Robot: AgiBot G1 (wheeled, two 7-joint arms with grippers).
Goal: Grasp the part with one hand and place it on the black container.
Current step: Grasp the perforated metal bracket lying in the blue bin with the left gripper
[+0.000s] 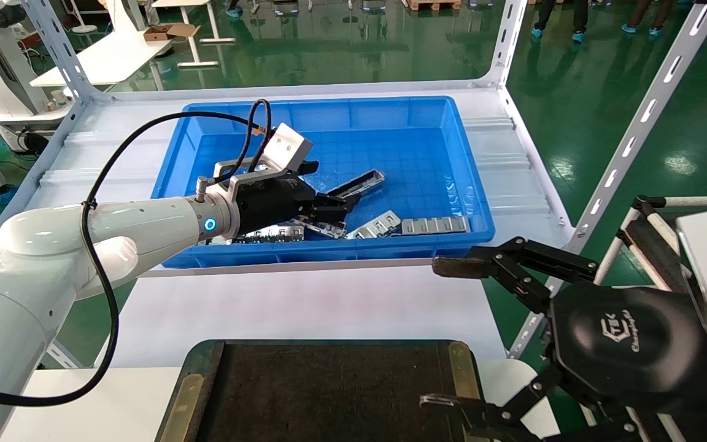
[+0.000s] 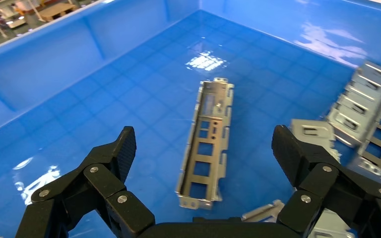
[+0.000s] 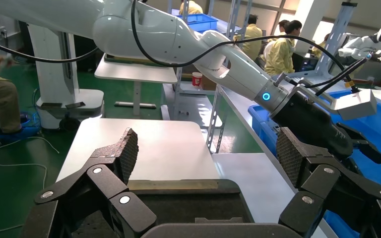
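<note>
The part (image 1: 363, 183) is a long silver-grey housing with a dark slotted face, lying on the floor of the blue bin (image 1: 329, 253). My left gripper (image 1: 332, 205) is inside the bin, open and empty, just short of the part's near end. In the left wrist view the part (image 2: 206, 141) lies lengthwise between and beyond the open fingertips (image 2: 126, 146), untouched. The black container (image 1: 329, 393) sits at the table's near edge, its floor bare; it also shows in the right wrist view (image 3: 178, 208). My right gripper (image 1: 445, 334) is open and empty, parked at the container's right side.
Several flat silver pieces with square windows (image 1: 433, 225) lie along the bin's near wall, and also show in the left wrist view (image 2: 372, 114). White slotted shelf posts (image 1: 636, 129) stand at the table's right side. White tabletop (image 1: 304, 307) lies between bin and container.
</note>
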